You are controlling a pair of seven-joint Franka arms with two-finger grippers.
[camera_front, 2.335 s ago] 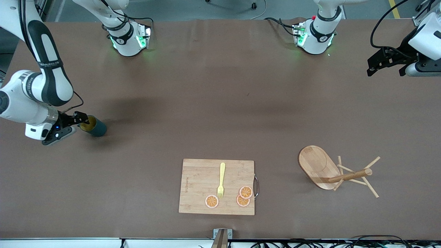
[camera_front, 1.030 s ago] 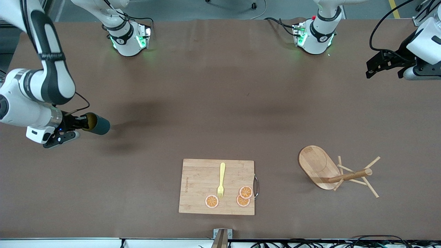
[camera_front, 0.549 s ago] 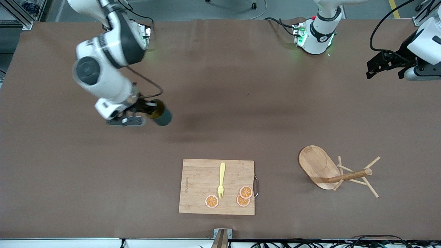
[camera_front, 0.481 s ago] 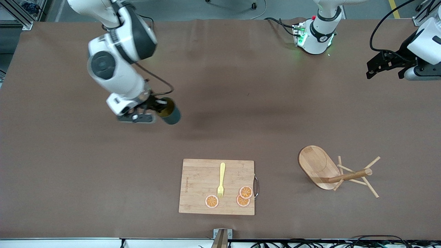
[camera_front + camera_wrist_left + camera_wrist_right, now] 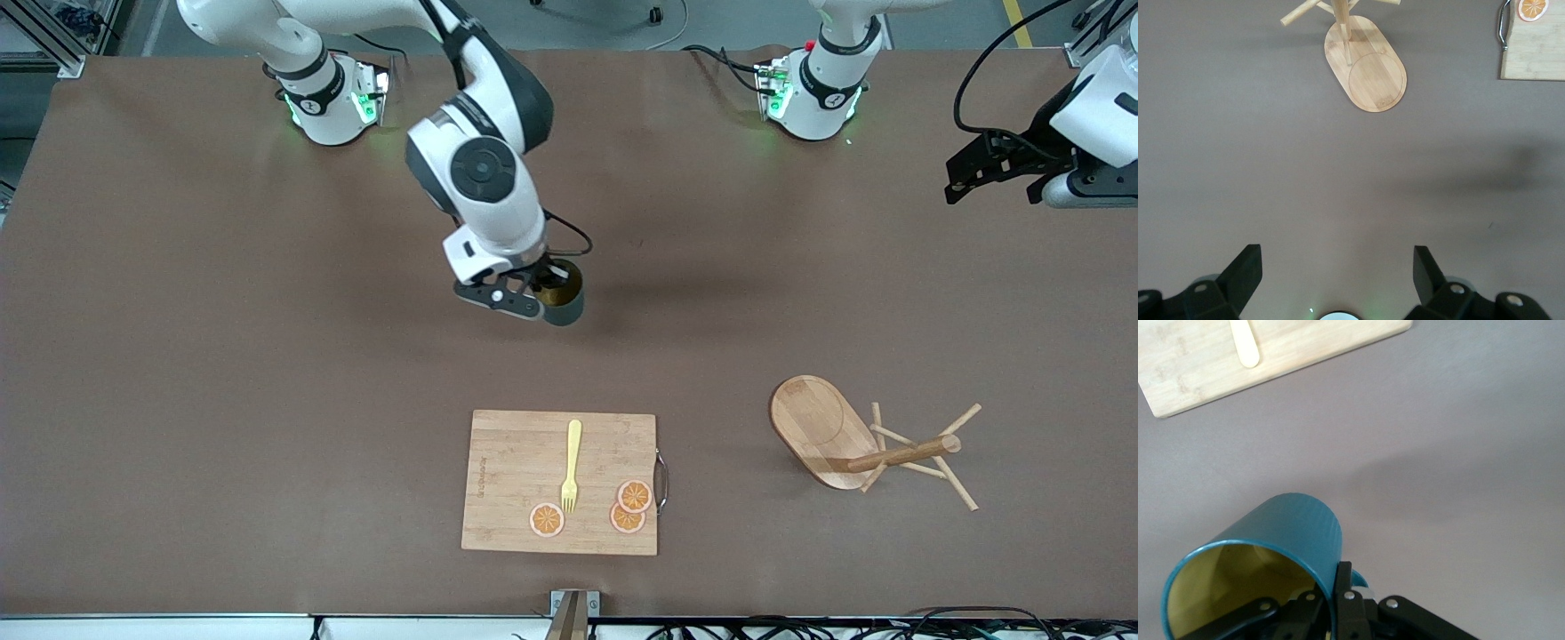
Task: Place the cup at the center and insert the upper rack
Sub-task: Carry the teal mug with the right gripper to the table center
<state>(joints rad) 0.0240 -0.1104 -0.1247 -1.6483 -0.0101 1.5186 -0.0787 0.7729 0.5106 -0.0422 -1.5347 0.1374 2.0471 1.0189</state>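
Front view, nearest the camera edge of the tabletop: the cutting board [image 5: 559, 483], and toward the left arm's end the upper rack [image 5: 867, 445] standing upright, its post pointing up. Farther in, the right gripper [image 5: 539, 291] hangs over the tabletop's middle, fingers pinched on the rim of the cup [image 5: 564, 297], which is tilted in the air. The left gripper [image 5: 994, 171] waits with its fingers wide, over the edge at its own arm's end; it is the arm nearer the rack.
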